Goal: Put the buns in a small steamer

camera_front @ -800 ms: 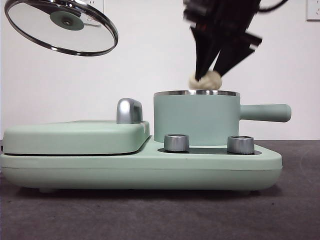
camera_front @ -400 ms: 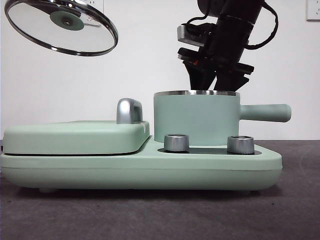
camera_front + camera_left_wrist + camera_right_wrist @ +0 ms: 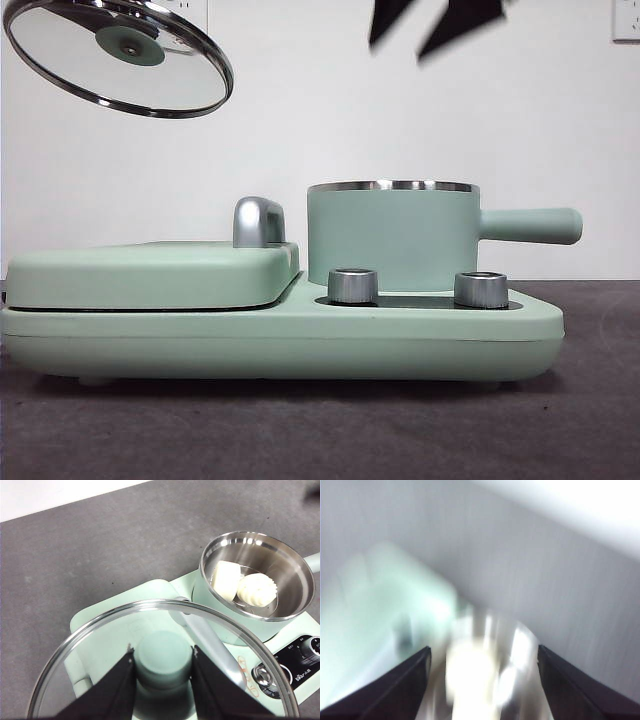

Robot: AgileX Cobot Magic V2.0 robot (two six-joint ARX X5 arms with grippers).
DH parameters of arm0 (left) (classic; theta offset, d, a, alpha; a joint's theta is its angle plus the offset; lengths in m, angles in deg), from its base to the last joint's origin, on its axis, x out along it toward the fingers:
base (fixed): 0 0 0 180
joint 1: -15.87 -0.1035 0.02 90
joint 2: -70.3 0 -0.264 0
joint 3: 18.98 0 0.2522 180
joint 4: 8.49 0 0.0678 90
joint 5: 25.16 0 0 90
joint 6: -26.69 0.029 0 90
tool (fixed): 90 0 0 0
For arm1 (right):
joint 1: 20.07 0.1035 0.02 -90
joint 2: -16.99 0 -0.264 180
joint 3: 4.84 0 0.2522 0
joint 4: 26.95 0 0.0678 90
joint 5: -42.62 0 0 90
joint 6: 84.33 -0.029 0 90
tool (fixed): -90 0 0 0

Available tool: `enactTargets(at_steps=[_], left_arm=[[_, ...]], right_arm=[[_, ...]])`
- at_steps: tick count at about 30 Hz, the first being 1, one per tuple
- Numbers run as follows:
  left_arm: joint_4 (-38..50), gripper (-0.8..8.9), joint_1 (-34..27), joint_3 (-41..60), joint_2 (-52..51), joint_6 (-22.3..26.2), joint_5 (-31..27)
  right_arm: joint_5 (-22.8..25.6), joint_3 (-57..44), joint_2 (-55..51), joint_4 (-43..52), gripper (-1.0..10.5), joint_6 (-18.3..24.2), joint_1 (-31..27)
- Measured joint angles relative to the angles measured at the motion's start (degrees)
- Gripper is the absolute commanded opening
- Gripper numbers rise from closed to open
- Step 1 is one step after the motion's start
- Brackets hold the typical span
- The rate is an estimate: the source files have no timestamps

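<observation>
Two cream-white buns lie side by side inside the small steamer (image 3: 280, 612), (image 3: 392, 240): a smooth rectangular bun (image 3: 225, 579) and a ridged dome bun (image 3: 257, 589). The front view hides them behind the pot wall. My left gripper (image 3: 163, 662) is shut on the green knob of the glass lid (image 3: 150, 680), held up in the air at the front view's top left, lid (image 3: 120, 55). My right gripper (image 3: 484, 680) is open and empty, high above the pot, its black tips (image 3: 435, 20) blurred at the front view's top edge.
The steamer stands on a mint-green cooker base (image 3: 280, 335) with two steel knobs (image 3: 352, 285). A flat green lidded griddle (image 3: 150, 272) with a chrome handle (image 3: 258, 222) fills the base's left half. The pot's long handle (image 3: 530, 225) points right.
The right gripper carried the ridged bun down into the steamer, let it go, and has risen quickly to the top of the front view. The lid barely moved.
</observation>
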Motion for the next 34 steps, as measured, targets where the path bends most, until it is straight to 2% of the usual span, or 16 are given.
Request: enactTargets(at_steps=[3, 10, 20, 26, 30, 34], left_arm=[[-1.1, 0.13, 0.0, 0.0, 0.0, 0.0, 0.0], [-1.0, 0.12, 0.0, 0.0, 0.0, -0.4, 0.0], [-1.0, 0.12, 0.0, 0.0, 0.0, -0.4, 0.0], [-1.0, 0.12, 0.0, 0.0, 0.0, -0.4, 0.0], [-1.0, 0.13, 0.2, 0.0, 0.0, -0.4, 0.0], [-0.9, 0.13, 1.2, 0.0, 0.0, -0.4, 0.0]], right_arm=[[-0.5, 0.0, -4.5, 9.7, 3.4, 0.0, 0.0], [-2.6, -1.4, -8.8, 12.3, 3.4, 0.0, 0.0], [-1.1, -24.5, -24.3, 21.6, 3.0, 0.0, 0.2], [-0.7, -39.6, -36.1, 21.3, 3.0, -1.3, 0.2], [1.0, -46.7, -44.5, 16.5, 3.0, -3.8, 0.2], [2.5, -48.7, -52.6, 8.4, 3.0, -5.4, 0.2]])
